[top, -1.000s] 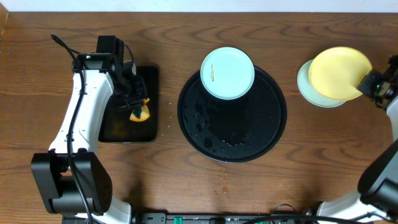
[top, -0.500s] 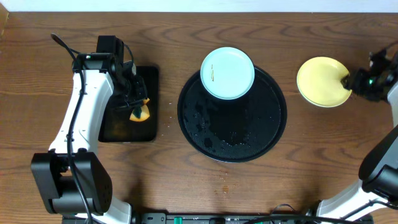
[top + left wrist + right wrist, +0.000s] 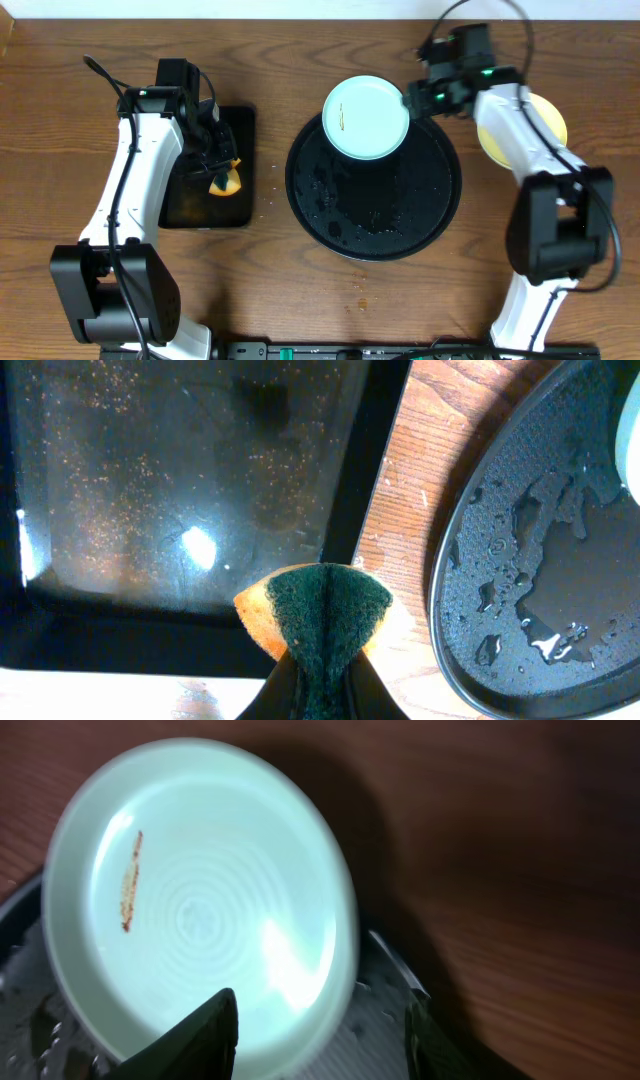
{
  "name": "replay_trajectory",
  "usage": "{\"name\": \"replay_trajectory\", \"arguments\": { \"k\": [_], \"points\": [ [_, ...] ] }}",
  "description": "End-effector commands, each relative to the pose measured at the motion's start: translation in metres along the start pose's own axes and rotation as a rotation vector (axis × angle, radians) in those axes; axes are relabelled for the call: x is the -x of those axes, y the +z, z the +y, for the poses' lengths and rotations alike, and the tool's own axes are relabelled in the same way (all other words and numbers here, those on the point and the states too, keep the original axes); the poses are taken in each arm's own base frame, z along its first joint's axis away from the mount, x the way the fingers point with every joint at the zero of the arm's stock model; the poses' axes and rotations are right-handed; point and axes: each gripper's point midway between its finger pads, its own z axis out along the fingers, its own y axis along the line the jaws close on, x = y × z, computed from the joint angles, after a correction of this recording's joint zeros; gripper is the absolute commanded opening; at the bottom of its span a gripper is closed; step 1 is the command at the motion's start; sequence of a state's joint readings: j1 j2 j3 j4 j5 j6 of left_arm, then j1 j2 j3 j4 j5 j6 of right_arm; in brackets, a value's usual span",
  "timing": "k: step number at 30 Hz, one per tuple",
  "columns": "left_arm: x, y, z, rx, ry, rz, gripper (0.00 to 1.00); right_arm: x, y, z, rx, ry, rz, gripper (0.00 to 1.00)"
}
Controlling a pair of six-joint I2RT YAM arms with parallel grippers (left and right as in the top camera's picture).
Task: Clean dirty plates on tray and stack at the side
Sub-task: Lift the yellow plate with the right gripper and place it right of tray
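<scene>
Hovering half open, the right gripper (image 3: 320, 1038) straddled the last smeared blue plate (image 3: 366, 118) on the round tray (image 3: 400, 215); the yellow plate (image 3: 553, 118) lay aside, left gripper (image 3: 218, 165) pinching the sponge (image 3: 318, 610).

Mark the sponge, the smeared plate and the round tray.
sponge (image 3: 325, 610), left wrist view, green scouring face.
smeared plate (image 3: 200, 915), right wrist view, centre of its well.
round tray (image 3: 385, 205), overhead view, bare wet floor.
</scene>
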State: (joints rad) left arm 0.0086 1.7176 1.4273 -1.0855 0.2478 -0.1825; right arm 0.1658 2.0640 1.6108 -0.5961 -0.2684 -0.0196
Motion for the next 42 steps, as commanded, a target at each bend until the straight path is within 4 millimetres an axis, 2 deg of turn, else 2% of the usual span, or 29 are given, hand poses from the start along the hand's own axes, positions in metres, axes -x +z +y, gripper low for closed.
{"name": "replay_trajectory", "arguments": {
  "k": [1, 3, 5, 7, 9, 12, 14, 15, 16, 18, 19, 21, 25, 30, 36, 39, 41, 42],
  "points": [
    [-0.002, 0.003, 0.003, 0.012, 0.003, 0.009, 0.08, -0.009, 0.034, 0.008, -0.039, 0.012, 0.027, 0.49],
    [-0.002, 0.003, 0.003, 0.012, 0.003, 0.009, 0.08, -0.016, 0.045, 0.0, -0.095, 0.055, 0.047, 0.45],
    [-0.002, 0.003, 0.003, 0.012, 0.003, 0.009, 0.08, -0.02, 0.047, -0.008, -0.14, 0.092, 0.056, 0.43],
    [-0.002, 0.003, 0.003, 0.012, 0.003, 0.009, 0.08, -0.019, 0.047, -0.009, -0.144, 0.093, 0.053, 0.42],
    [-0.002, 0.003, 0.003, 0.012, 0.003, 0.009, 0.08, -0.022, 0.048, -0.002, -0.133, 0.085, 0.064, 0.39],
    [-0.002, 0.003, 0.003, 0.012, 0.003, 0.008, 0.08, -0.019, 0.039, 0.014, -0.062, 0.084, 0.065, 0.4],
    [-0.001, 0.003, 0.003, 0.011, 0.004, 0.005, 0.08, -0.013, 0.02, 0.019, -0.06, 0.082, 0.052, 0.4],
    [-0.001, 0.003, 0.003, 0.011, 0.004, 0.005, 0.08, -0.013, 0.017, 0.019, -0.061, 0.082, 0.053, 0.39],
    [-0.001, 0.003, 0.003, 0.011, 0.004, 0.005, 0.08, -0.015, 0.011, 0.02, -0.061, 0.077, 0.063, 0.36],
    [-0.001, 0.003, 0.003, 0.011, 0.004, 0.005, 0.08, -0.026, 0.009, 0.027, -0.059, 0.074, 0.108, 0.16],
    [-0.001, 0.003, 0.003, 0.011, 0.004, 0.005, 0.08, -0.033, 0.014, 0.031, -0.056, 0.065, 0.128, 0.08],
    [-0.001, 0.003, 0.003, 0.011, 0.004, 0.003, 0.08, -0.046, 0.025, 0.042, -0.045, 0.021, 0.164, 0.04],
    [0.0, 0.003, 0.003, 0.01, 0.005, 0.001, 0.08, -0.071, 0.049, 0.063, -0.036, -0.039, 0.193, 0.06],
    [0.003, 0.003, 0.002, 0.007, 0.008, -0.013, 0.08, -0.089, 0.063, 0.093, -0.005, -0.102, 0.2, 0.14],
    [0.004, 0.003, 0.002, 0.006, 0.008, -0.016, 0.08, -0.123, 0.059, 0.127, 0.013, -0.138, 0.313, 0.14],
    [0.004, 0.003, 0.002, 0.006, 0.008, -0.016, 0.08, -0.148, 0.047, 0.145, 0.046, -0.128, 0.41, 0.12],
    [0.004, 0.003, 0.002, 0.006, 0.008, -0.016, 0.08, -0.153, 0.038, 0.152, 0.061, -0.132, 0.436, 0.13],
    [0.004, 0.003, 0.002, 0.006, 0.008, -0.016, 0.08, -0.148, 0.031, 0.153, 0.059, -0.135, 0.424, 0.14]
  ]
}}
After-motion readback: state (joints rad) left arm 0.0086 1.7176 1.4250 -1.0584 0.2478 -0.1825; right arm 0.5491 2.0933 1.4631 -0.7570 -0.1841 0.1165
